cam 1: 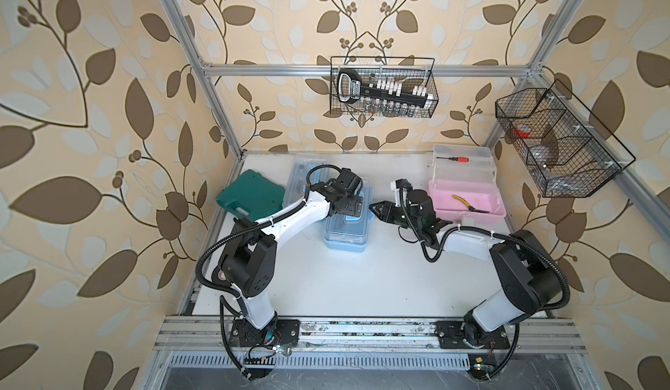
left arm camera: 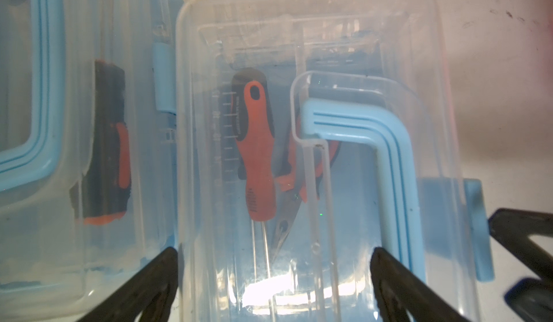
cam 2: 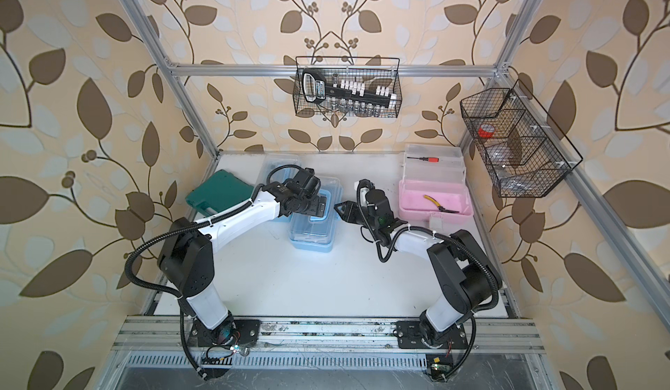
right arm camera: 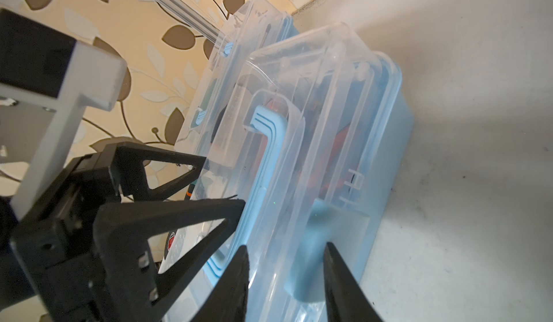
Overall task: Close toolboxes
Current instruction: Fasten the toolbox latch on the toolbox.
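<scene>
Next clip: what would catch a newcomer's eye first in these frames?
The left gripper hangs open over the nearer light blue plastic toolbox with a clear lid, in the middle of the white table, while the right gripper points at its side. At the right rear, the larger pink plastic toolbox stands open, with yellow-handled pliers lying inside.

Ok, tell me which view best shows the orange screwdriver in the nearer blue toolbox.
Left wrist: the screwdriver lies close and sharp under the clear lid. Right wrist gives only orange smears through plastic; in both top views the left gripper covers it.
</scene>
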